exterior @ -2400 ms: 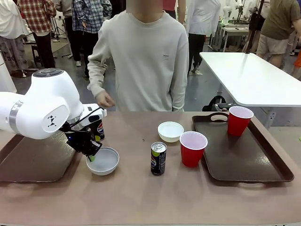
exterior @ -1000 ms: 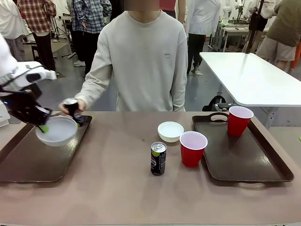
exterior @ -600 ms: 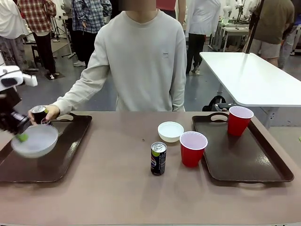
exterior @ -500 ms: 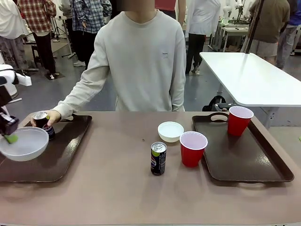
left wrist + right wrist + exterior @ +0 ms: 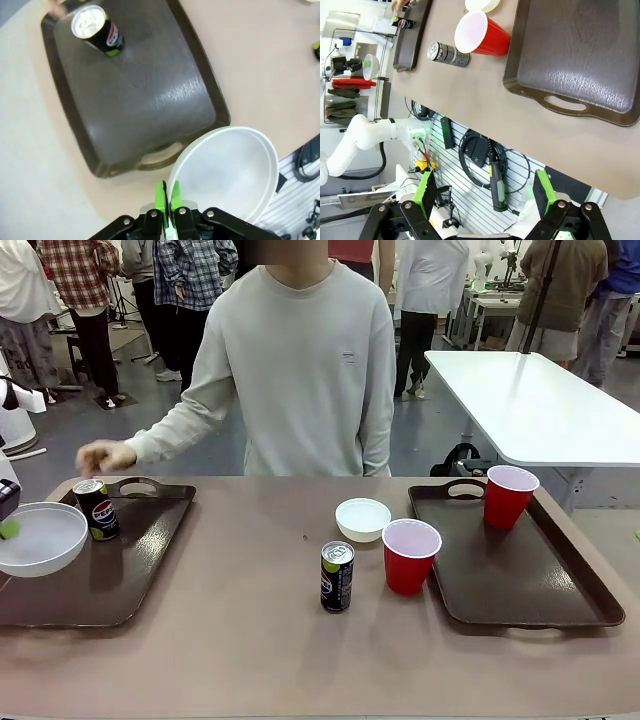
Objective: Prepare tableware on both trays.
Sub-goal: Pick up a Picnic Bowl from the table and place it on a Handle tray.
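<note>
White plastic, thin-walled and glossy, hangs from your left hand (image 5: 167, 191): the bowl (image 5: 227, 172) is pinched by its rim between the closed green pads (image 5: 160, 195), one inside the wall and one outside. It rides lifted at the outer end of the left tray (image 5: 135, 95). As far as the wrist view tells, it is beside the handle cut-out rather than over the tray floor. A Pepsi can (image 5: 96, 508) stands upright near that tray's far corner, with the person's arm (image 5: 170, 440) raised clear above it. Your right hand (image 5: 485, 195) is spread wide with nothing between its fingers, hanging off the near edge of the counter (image 5: 250, 640).

Expect the bowl to be light and stiff but slick. A one-sided rim pinch will likely let it swing or tilt, so bring it down low and level over the tray floor before you let go. The second bowl (image 5: 362, 518), the second can (image 5: 337, 576) and a red cup (image 5: 411, 554) wait mid-counter, and the other red cup (image 5: 510, 495) stands on the right tray (image 5: 560, 590).

The cups look thin enough to crush, so pinch one at the rim as with the bowl, or close gently across the upper wall. The slim can is probably the heaviest piece, smooth and quick to topple. Clasp it round the body at mid-height.
</note>
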Robot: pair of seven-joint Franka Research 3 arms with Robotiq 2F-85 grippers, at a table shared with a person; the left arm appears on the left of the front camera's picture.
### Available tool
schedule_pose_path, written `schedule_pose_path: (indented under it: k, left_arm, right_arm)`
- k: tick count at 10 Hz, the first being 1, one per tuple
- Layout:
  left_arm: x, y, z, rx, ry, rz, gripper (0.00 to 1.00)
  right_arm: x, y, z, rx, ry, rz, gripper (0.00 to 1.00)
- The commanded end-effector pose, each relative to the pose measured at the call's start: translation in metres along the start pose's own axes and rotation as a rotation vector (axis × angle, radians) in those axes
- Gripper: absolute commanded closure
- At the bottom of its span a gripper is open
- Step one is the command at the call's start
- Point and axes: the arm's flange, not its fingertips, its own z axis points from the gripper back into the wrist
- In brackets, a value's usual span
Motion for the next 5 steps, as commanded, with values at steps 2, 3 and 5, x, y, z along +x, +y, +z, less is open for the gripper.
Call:
schedule_pose_path:
  k: [2,3,5]
  left_arm:
    - [-0.031,-0.007,-0.047,-0.004,-0.039,0.029,1.0]
    - [-0.021,-0.006,-0.063,-0.016,-0.136,0.068,1.0]
    - [-0.001,0.008,-0.103,-0.048,-0.144,0.104,1.0]
  right_arm:
    - [0.0,-0.001,0.0,0.007,-0.001,0.001,0.0]
    - [0.0,-0.001,0.0,0.007,-0.001,0.001,0.0]
    - [0.0,-0.001,0.0,0.007,-0.001,0.001,0.0]
